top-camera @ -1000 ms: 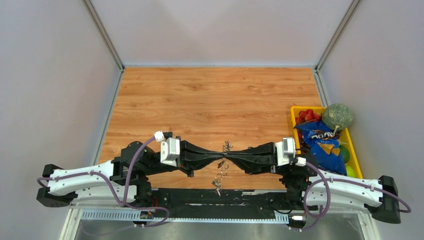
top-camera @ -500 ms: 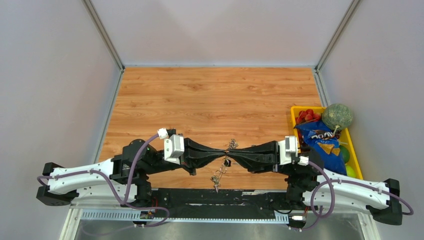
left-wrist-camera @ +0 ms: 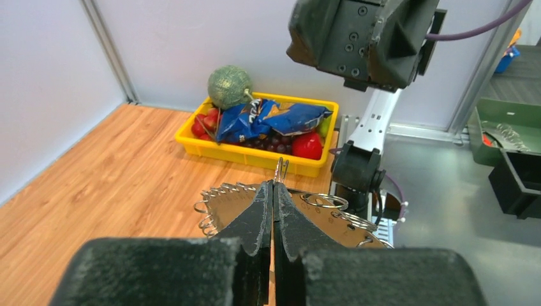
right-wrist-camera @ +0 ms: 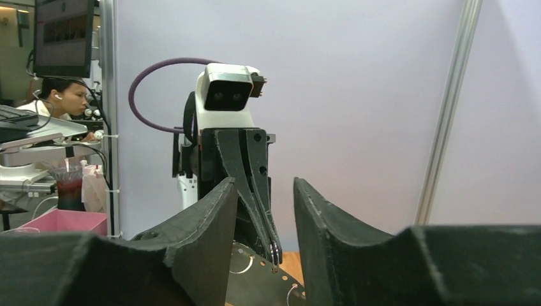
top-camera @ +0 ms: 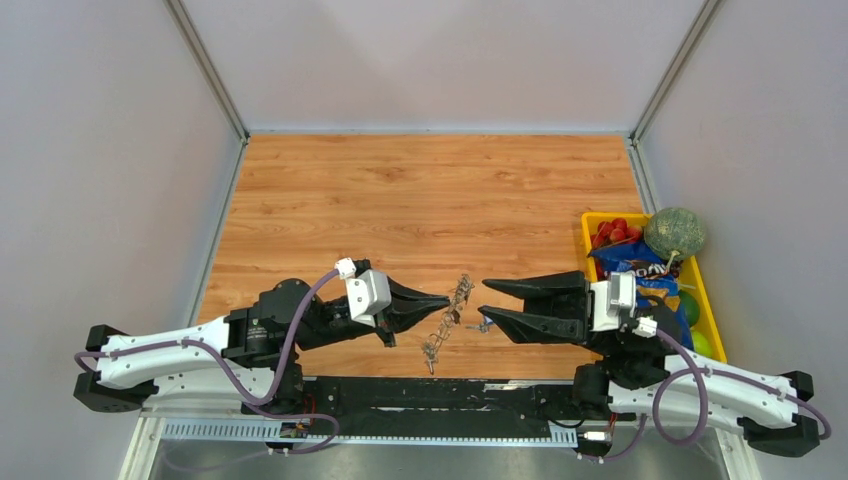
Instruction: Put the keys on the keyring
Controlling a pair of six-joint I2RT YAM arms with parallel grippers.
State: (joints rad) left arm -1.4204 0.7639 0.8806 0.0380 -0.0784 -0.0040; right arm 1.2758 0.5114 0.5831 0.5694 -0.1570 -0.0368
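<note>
Left jaws clamped keyring (top-camera: 458, 293); right jaws stood half-open beside it. Plate likely light, stiff, slippery: take bare rim, clear of keys (top-camera: 433, 350).

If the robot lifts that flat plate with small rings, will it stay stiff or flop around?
Probably stiff: the flat plate with small rings along its edge hangs from the shut left end effector, pinched at one spot. It looks light, just a thin plate and small wire rings. It may swing or slip, since smooth metal is held only at the very tips.
</note>
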